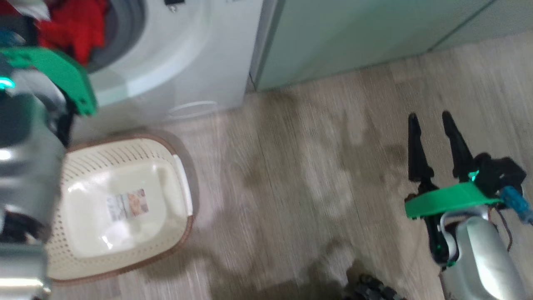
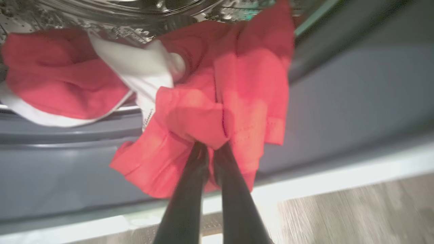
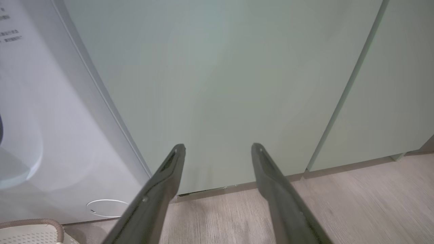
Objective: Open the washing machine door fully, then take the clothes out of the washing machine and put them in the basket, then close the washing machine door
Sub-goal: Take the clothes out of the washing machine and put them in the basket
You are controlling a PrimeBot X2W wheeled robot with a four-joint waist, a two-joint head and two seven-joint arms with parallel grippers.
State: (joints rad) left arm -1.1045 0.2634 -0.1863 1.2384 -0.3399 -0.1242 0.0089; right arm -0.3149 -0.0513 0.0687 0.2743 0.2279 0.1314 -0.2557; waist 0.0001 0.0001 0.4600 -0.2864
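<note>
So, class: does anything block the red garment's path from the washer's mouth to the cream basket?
Nothing visible does. The left fingers pinch the bright red fabric garment at the white washing machine's mouth; the cream perforated plastic basket sits open and empty just below.

Pale wood-plank floor (image 1: 316, 175): cream basket (image 1: 120, 141) stands just before white washing machine (image 1: 195, 62); pale green cabinets (image 1: 354, 33) alongside machine.
</note>
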